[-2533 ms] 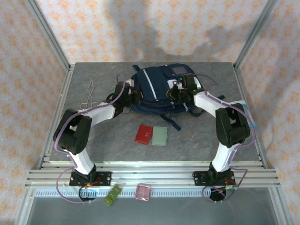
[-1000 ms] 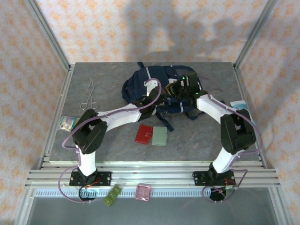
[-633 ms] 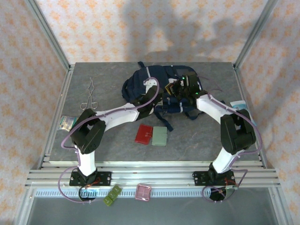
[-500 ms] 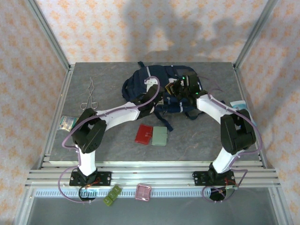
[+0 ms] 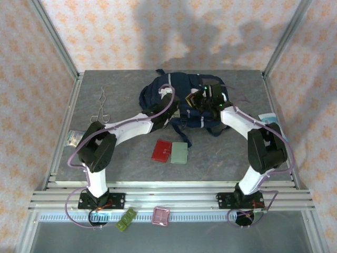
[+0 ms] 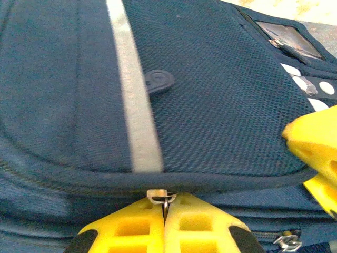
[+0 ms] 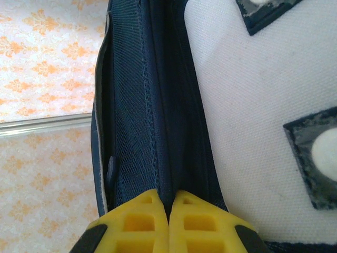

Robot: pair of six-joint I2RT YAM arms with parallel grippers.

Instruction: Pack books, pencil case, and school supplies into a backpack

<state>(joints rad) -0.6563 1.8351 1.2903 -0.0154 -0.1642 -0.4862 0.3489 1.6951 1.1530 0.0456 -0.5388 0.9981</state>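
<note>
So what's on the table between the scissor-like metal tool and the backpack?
Nothing: in the top view, bare grey table separates the metal tool from the backpack.

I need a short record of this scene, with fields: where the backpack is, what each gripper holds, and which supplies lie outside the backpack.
backpack: far middle of table
left gripper: shut on zipper pull
right gripper: shut on backpack seam
red case: on table, nearer than backpack
green case: beside red case

Both arms stretched forward onto backpack [image 5: 179, 84]. Left gripper [image 6: 164, 203] jaws pinching zipper pull [image 6: 160, 196], right gripper [image 7: 169, 199] jaws squeezed together, backpack's right side.
</note>
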